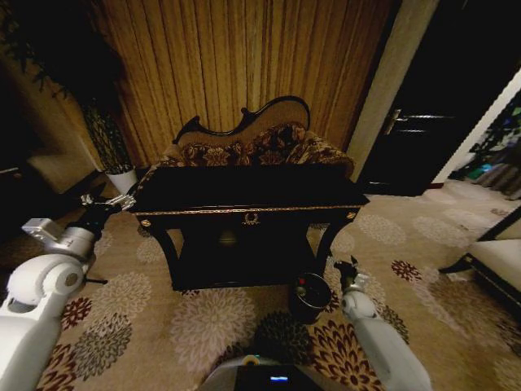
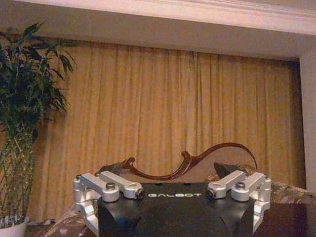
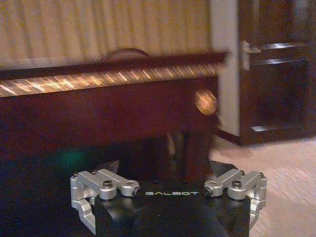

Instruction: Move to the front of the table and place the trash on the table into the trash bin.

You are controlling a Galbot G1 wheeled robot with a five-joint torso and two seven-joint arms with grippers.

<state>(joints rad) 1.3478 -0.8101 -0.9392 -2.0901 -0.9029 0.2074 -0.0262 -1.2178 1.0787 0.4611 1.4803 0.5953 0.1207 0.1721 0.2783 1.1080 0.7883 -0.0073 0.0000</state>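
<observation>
The table [image 1: 244,195] was a large glossy black piece with a thin gold trim along its top edge, a small gold ornament at the centre of its front and a lower shelf between its curved legs. It stood squarely ahead on the flowered carpet. The trash bin [image 1: 310,298], small, round and dark with a silvery rim, stood upright on the carpet just beside the table's front right leg. Something red [image 1: 302,287] showed inside its dark mouth.

Head view looks down on the table [image 1: 244,199]; the right wrist view faces it low, the left looks over it, sharing the sofa [image 2: 187,160].
</observation>
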